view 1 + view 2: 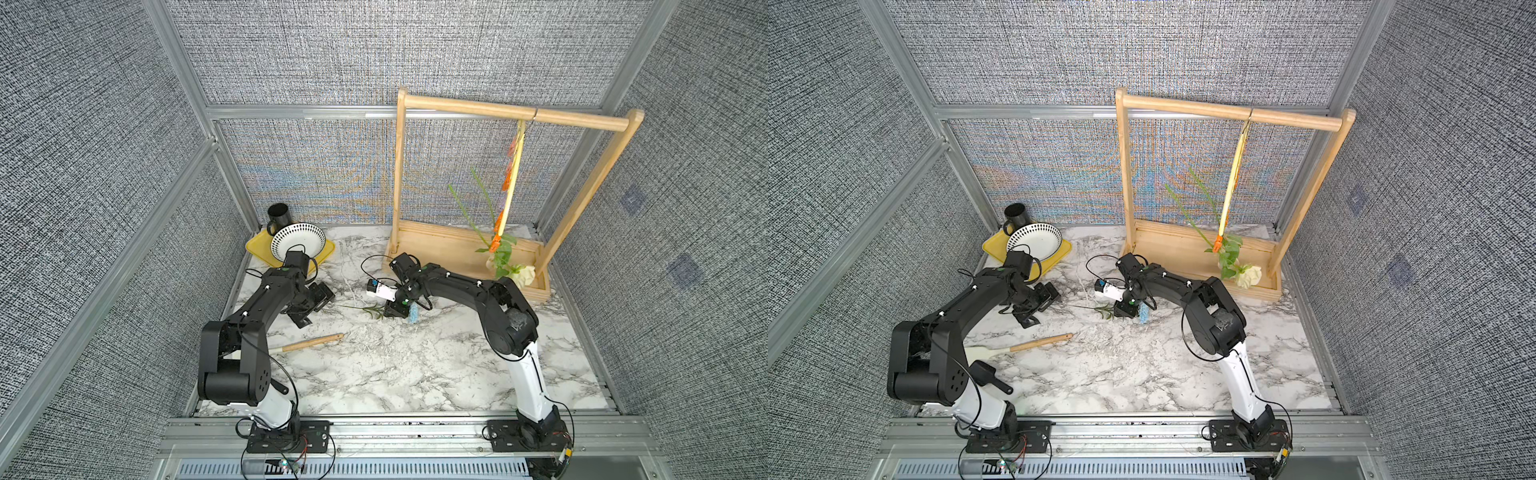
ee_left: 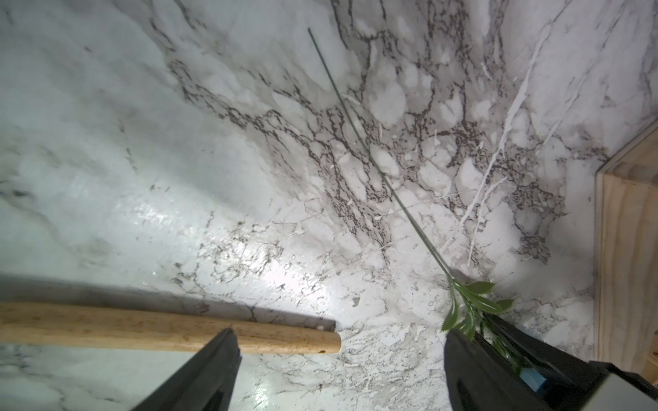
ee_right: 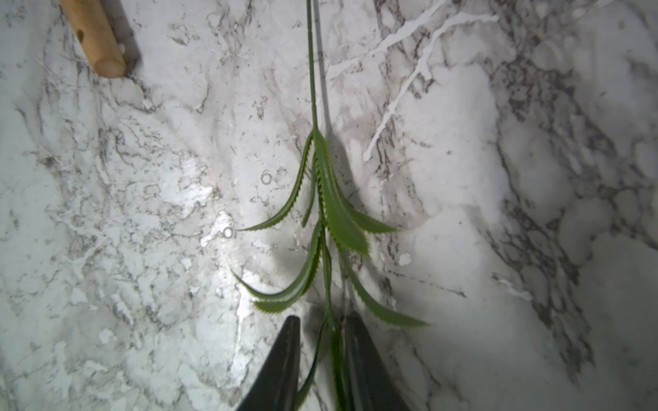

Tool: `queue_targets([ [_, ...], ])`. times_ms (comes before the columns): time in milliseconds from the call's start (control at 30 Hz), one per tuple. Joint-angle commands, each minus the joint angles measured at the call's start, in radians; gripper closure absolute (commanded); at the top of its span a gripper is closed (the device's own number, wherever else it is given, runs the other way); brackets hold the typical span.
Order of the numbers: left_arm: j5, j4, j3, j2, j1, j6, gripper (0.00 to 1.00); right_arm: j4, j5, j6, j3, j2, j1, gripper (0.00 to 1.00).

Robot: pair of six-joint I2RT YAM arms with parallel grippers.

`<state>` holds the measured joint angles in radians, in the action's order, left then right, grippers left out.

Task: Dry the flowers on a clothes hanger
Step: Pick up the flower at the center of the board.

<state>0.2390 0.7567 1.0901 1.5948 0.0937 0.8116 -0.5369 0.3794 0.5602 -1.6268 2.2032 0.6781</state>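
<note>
Three walls [image 1: 374, 50] of grey woven fabric close you in, at the back and on both sides, held in a frame of silver metal bars [image 1: 178, 62]. The lower back panel [image 1: 324, 183] shimmers with faint rainbow bands. On the right-hand wall you can make out two dim, darker squares [image 1: 631, 200]. Your table [image 1: 395, 374] has a glossy white marble-look top with grey veins, and a ribbed metal rail [image 1: 415, 432] runs along its near edge. At the far right corner stands a light wooden rack [image 1: 515, 113]: two uprights, a round top bar and a shallow tray base. In both wrist views bright glare lies on the tabletop.
</note>
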Motion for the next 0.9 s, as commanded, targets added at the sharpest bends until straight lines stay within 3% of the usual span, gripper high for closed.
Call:
queue_targets([
  [0,0.026,-0.009,0.005,0.004,-0.001,-0.032,0.07,-0.008,-0.011,0.001,0.003,-0.002,0.002,0.70],
  [233,0.079,-0.009,0.000,-0.008,-0.001,-0.051,0.07,0.018,0.000,0.007,0.013,-0.040,0.008,0.80],
  [400,0.197,-0.019,0.000,-0.046,-0.001,-0.100,0.07,0.122,0.028,-0.016,0.088,-0.149,0.009,0.87],
  [567,0.296,-0.045,0.025,-0.134,0.001,-0.142,0.09,0.276,0.041,-0.092,0.203,-0.290,0.007,0.87],
  [733,0.319,-0.179,-0.006,-0.251,0.009,-0.159,0.06,0.456,0.035,-0.189,0.329,-0.413,0.013,0.87],
  [867,0.364,-0.363,-0.073,-0.327,0.013,-0.166,0.10,0.583,0.003,-0.252,0.412,-0.480,0.035,0.87],
])
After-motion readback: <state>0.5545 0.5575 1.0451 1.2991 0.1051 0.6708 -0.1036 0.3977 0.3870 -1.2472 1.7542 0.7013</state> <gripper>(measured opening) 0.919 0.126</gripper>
